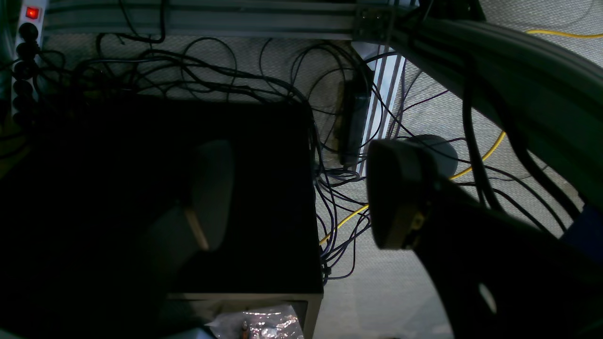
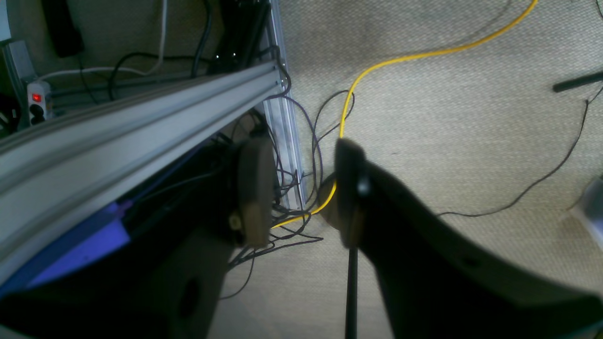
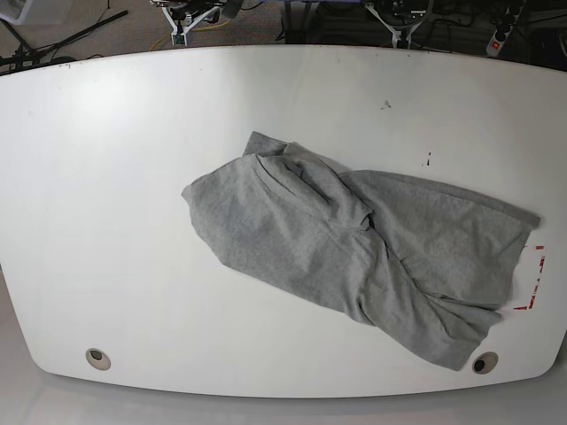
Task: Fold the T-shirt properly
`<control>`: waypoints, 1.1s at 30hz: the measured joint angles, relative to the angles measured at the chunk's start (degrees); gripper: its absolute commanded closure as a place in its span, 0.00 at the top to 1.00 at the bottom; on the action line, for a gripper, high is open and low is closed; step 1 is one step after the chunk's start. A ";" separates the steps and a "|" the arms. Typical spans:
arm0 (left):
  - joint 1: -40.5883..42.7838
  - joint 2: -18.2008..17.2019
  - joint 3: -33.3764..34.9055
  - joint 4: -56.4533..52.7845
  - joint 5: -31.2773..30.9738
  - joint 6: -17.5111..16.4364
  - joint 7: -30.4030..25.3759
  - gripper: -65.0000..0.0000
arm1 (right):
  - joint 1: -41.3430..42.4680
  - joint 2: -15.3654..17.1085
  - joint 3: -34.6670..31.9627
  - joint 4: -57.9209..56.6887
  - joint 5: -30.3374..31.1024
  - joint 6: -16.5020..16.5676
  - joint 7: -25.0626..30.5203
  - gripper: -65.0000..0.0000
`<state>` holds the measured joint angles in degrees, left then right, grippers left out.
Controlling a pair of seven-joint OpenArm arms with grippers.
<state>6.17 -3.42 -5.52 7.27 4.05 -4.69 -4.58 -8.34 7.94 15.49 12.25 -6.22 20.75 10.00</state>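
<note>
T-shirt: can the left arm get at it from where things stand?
Probably yes. The T-shirt lies crumpled and alone on the white table, nothing on or beside it. The left pincer is open and empty, off the table over floor cables.

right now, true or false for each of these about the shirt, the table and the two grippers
1. The T-shirt lies crumpled on the white table. True.
2. The left gripper holds the shirt. False: its jaws stand apart, empty, over floor cables.
3. The right gripper is open with nothing between its fingers. True.
4. The shirt is neatly folded into a rectangle. False: it is bunched and twisted.
5. Both arms reach over the table in the base view. False: both show just beyond its edge.
</note>
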 measured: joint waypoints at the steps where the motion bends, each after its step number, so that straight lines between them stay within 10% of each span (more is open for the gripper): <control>1: -0.28 0.83 0.17 0.33 2.19 1.92 0.00 0.63 | -0.13 -0.15 -0.87 0.07 -0.48 0.02 0.46 0.32; 19: 2.64 -0.31 0.17 1.31 0.17 -0.04 -1.03 0.63 | -2.25 -2.78 0.15 3.08 0.17 -0.33 -0.02 0.31; 33: 19.61 -0.44 -0.09 29.57 -0.07 -0.07 -1.90 0.62 | -18.14 -4.44 0.02 23.98 0.35 -0.20 -0.81 0.31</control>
<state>25.78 -3.86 -5.61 36.84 3.99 -4.75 -6.48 -26.48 3.51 15.51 36.23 -5.87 20.56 9.19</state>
